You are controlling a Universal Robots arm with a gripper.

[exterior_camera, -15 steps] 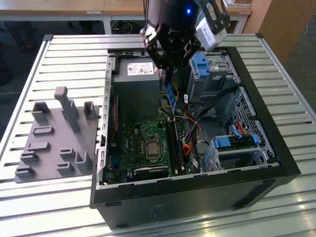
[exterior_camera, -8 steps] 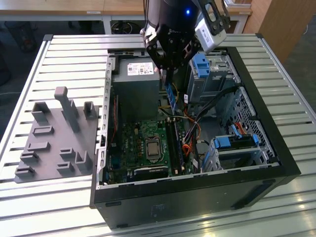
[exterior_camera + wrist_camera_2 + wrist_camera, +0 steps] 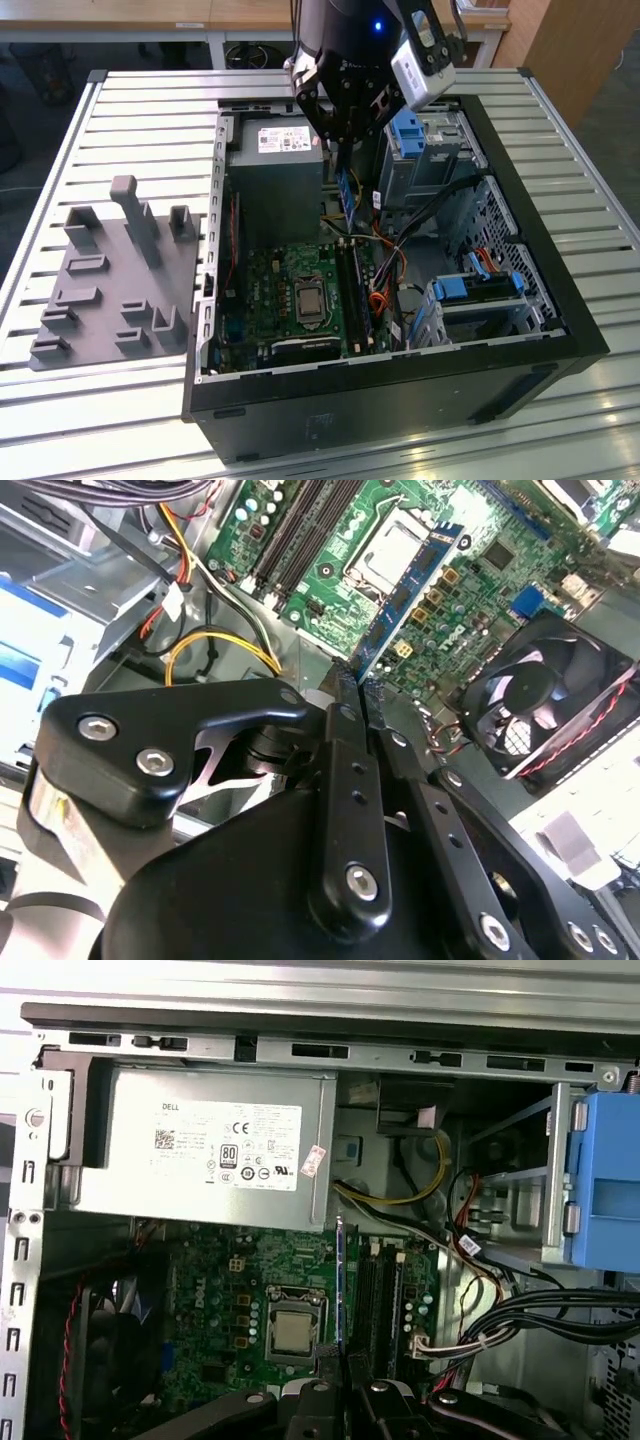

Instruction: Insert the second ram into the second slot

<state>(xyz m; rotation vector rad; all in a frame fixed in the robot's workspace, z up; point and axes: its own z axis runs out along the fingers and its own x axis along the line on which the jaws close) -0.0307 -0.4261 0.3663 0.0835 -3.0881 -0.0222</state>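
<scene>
Misalignment is the main risk: the black two-finger gripper [image 3: 360, 685] clamps the long, thin blue memory stick [image 3: 410, 590] on edge above the green motherboard [image 3: 490, 585] — not yet seated in the black memory slots [image 3: 300, 535] along the board's edge (loose cables [image 3: 480, 1335] lie close). Tilt could jam it.

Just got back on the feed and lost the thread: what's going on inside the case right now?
The gripper is shut on the second ram, holding the blue stick by one end over the open computer case. In the exterior view the stick hangs on end beside the power supply, above the motherboard. It is not yet seated: the memory slots lie below it and a little to one side.
</scene>
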